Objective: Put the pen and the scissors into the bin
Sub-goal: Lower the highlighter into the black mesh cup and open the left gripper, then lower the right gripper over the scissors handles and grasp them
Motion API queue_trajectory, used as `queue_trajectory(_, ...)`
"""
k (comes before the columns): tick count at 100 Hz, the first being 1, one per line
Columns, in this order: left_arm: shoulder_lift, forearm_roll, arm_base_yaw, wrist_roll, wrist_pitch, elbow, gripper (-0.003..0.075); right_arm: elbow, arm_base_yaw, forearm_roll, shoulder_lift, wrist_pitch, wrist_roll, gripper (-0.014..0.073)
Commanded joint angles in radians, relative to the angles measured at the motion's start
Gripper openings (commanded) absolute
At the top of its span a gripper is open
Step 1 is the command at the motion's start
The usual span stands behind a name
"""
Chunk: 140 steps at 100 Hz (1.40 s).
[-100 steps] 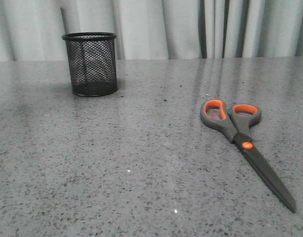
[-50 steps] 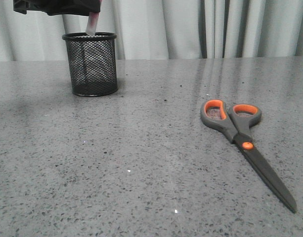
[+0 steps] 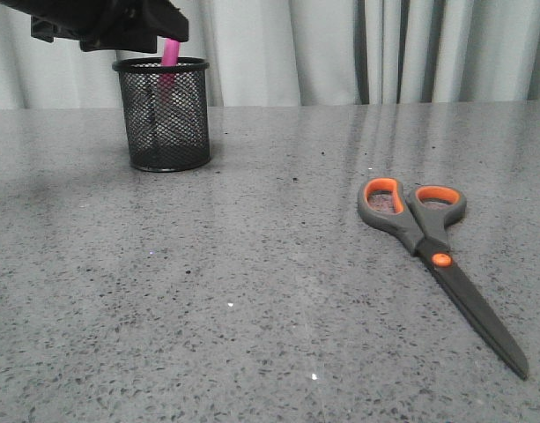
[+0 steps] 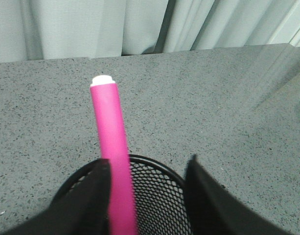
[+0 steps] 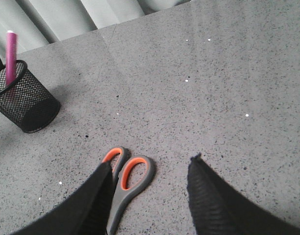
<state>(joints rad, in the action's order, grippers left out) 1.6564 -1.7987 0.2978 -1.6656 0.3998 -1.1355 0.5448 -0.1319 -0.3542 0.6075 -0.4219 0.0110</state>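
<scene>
Right gripper hangs with its jaws spread wide and nothing between them, poised above the orange-lined handles of the scissors. Seen from the front, the scissors lie flat on the grey speckled table at about four o'clock from the table's middle, handles toward the far side and blades running to the near right corner, untouched. That half of the task has not been started.

Farther back, at about ten o'clock, the bin stands upright near the curtain. Left gripper hovers right over its rim, and the pen stands nearly upright in the cup, its lower part visible through the mesh and its white-capped end sticking out above the rim. In the left wrist view the pen lies against one finger while the other stands clear of it, so the jaws look parted rather than clamped on it; whether it is fully let go I cannot tell for certain.

Judged from this, the pen step is at its end: the pen is in the bin. The next move calls for the left arm to lift straight up without catching the pen's top, and then for the right gripper to descend and close on the scissors.
</scene>
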Motion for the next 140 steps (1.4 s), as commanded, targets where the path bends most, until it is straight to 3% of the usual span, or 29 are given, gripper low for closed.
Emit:
queue_trajectory(1,-0.064,-0.038,0.009,-0.005,0.033,-0.034,0.0468,0.039,0.007,-0.012,0.007,0.064,0.006,0.0318)
queue_trajectory(14,-0.152,-0.014,0.009,-0.005,0.033,-0.034,0.0447,0.099,0.007,-0.014,0.007,0.029,0.054,0.0318)
queue_trajectory(29,-0.338,0.044,0.009,-0.005,0.031,-0.034,0.0362,0.271,-0.012,-0.066,0.056,-0.085,0.197,0.0318)
queue_trajectory(44,-0.53,0.108,0.009,0.002,0.031,-0.03,0.0337,0.466,-0.076,-0.07,0.221,-0.271,0.225,0.0318)
queue_trajectory(58,-0.705,0.115,0.009,0.002,0.031,0.009,0.0337,0.558,-0.177,-0.034,0.382,-0.358,0.226,0.0318)
queue_trajectory(77,-0.924,0.151,0.009,0.002,0.003,0.106,0.0337,0.573,-0.292,0.084,0.554,-0.379,0.082,0.033)
queue_trajectory(88,-1.037,0.153,0.009,0.003,-0.053,0.174,0.0337,0.573,-0.311,0.157,0.637,-0.437,-0.026,0.0384)
queue_trajectory(99,-1.113,0.151,0.009,0.003,-0.104,0.232,0.0337,0.58,-0.311,0.157,0.713,-0.52,-0.03,0.0395)
queue_trajectory(115,-1.162,0.137,0.009,0.003,-0.146,0.294,0.0319,0.623,-0.361,0.171,0.811,-0.593,-0.032,0.0395)
queue_trajectory(140,-1.162,0.09,0.009,0.003,-0.151,0.3,0.0239,0.646,-0.405,0.291,0.865,-0.605,-0.154,0.0395)
